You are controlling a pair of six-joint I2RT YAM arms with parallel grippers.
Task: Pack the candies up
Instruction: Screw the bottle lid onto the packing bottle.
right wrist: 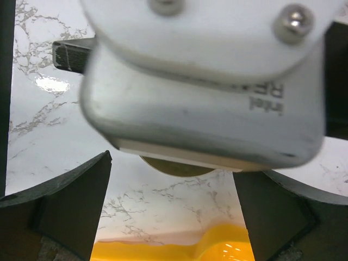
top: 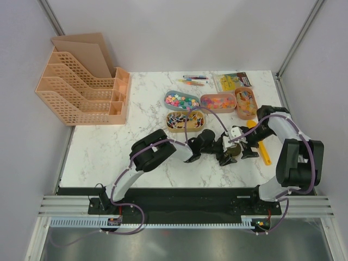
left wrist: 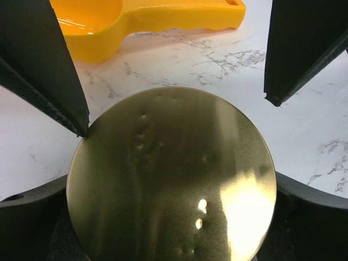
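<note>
Top: candies [top: 182, 100] sit in four oval trays [top: 166, 98] by the table's far edge, right of centre. Left gripper [top: 225, 156] and right gripper [top: 246, 148] meet nearer the right edge at a gold disc [top: 234, 154], with a yellow scoop [top: 262, 148] beside it.

Left wrist: jaws wide. I see the disc flat between them, both fingers pressed against its rim. The disc is gripped.

Right wrist: jaws fully spread, empty. The left arm's camera housing [right wrist: 201, 92] fills my view.

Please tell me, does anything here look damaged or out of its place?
The round gold disc held in the left hand has several small dents in its surface. A silver camera housing blocks most of the right wrist view, hiding what is below it.
</note>
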